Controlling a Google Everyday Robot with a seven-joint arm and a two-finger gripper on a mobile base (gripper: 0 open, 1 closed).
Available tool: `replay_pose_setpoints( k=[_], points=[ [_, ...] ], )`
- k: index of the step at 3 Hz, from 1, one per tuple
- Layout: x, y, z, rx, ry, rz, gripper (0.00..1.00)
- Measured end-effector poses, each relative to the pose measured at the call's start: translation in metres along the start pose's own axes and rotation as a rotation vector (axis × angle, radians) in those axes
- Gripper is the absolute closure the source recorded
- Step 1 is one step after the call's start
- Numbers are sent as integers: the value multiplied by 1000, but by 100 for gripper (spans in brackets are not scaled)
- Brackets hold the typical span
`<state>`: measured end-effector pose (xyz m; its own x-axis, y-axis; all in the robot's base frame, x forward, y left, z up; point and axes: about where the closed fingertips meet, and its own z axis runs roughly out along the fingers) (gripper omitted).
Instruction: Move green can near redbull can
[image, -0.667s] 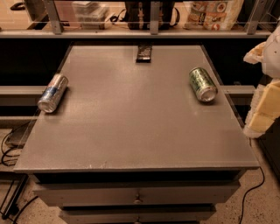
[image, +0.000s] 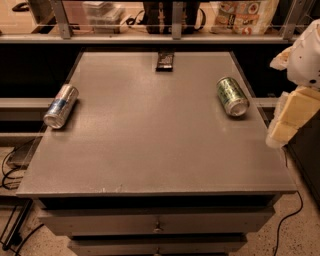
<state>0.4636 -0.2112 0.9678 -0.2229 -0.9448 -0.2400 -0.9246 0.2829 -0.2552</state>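
Observation:
The green can (image: 232, 96) lies on its side at the right of the grey table top (image: 155, 140), silver end toward me. The redbull can (image: 61, 105) lies on its side at the table's left edge, silver with blue panels. My gripper (image: 290, 117) hangs at the right edge of the view, beside the table's right edge and to the right of the green can, apart from it. It holds nothing that I can see.
A small dark flat object (image: 165, 60) lies at the table's far edge, middle. A shelf rail with bags and boxes (image: 245, 15) runs behind the table. Drawers (image: 157, 222) sit under the top. Cables (image: 10, 165) lie on the floor at left.
The gripper has shifted slightly at the right edge. Both cans lie where they were.

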Motion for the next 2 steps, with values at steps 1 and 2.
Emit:
replay_pose_setpoints(
  k=[1, 2],
  points=[
    [-5, -26, 22, 17, -15, 34, 0],
    [-8, -56, 39, 41, -31, 70, 0]
  ],
)
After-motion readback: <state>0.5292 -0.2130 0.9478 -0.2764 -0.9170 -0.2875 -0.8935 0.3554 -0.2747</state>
